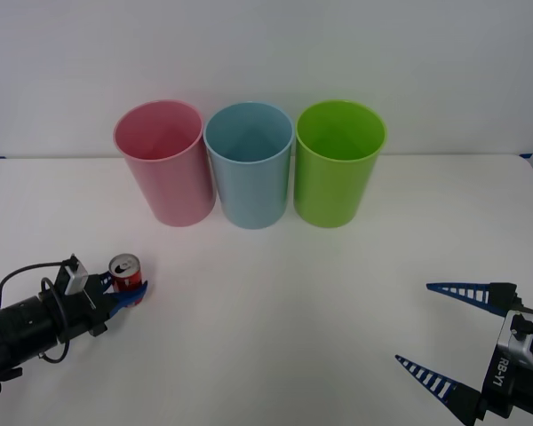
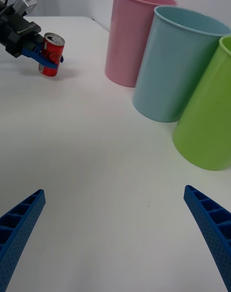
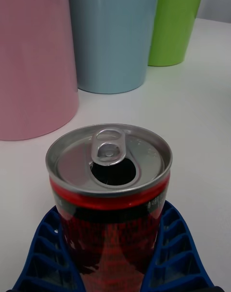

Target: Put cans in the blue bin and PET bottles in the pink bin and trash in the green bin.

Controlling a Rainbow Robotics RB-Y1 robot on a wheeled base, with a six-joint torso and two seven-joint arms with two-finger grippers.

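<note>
Gripping the red can (image 1: pixel 125 273) upright on the white surface (image 1: pixel 284 311) at 8 o'clock, left end effector (image 1: pixel 129 289) clamped round its sides; resting at 4 o'clock, right end effector (image 1: pixel 444 337) spread wide, holding nothing; standing at 12 o'clock, pink bin (image 1: pixel 163 164), blue bin (image 1: pixel 249 167), green bin (image 1: pixel 336 165).
</note>
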